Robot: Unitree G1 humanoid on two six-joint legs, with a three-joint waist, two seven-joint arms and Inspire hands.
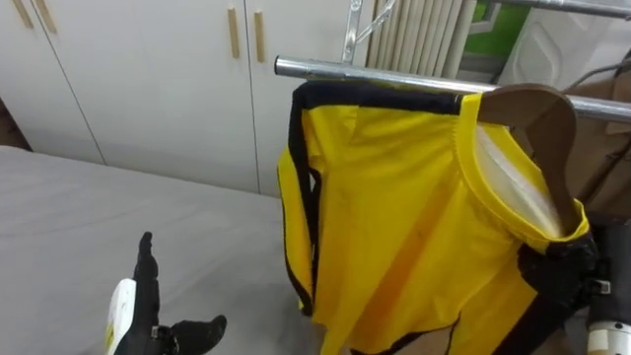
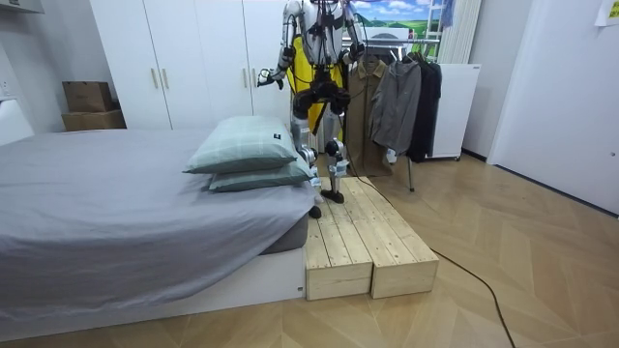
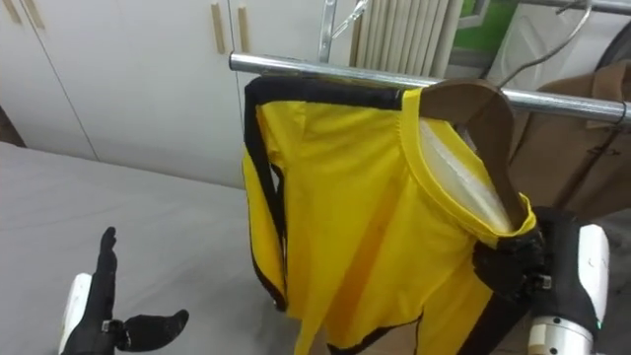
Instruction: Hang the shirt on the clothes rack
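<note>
Grip: right hand (image 3: 508, 268) is clenched on the low end of the wooden hanger (image 3: 475, 106), with the collar of the yellow shirt (image 3: 345, 207) caught in the same grasp. The hanger is tilted. Its upper part is up at the metal rail (image 3: 315, 67) and its lower arm runs down into the hand. The shirt drapes from it, with the black-trimmed shoulder pressed up against the rail and the body hanging free below. Whether the hook is over the rail cannot be told, as it is hidden behind the hanger top.

Left hand (image 1: 146, 306) is low over the grey bed (image 1: 69, 217), fingers straight, thumb out, holding nothing. The white wardrobe (image 1: 148, 79) is behind. In the room view the robot stands on a wooden platform (image 2: 358, 232) at the bed's foot, facing the rail, with other clothes (image 2: 392, 97) hung further along.

Step, as judged: seating the hanger on the rail. The next move likely calls for lifting and levelling the hanger so the hook drops over the rail, then checking it bears the weight before letting go. The risk is the shirt slipping off the tilted arm.
</note>
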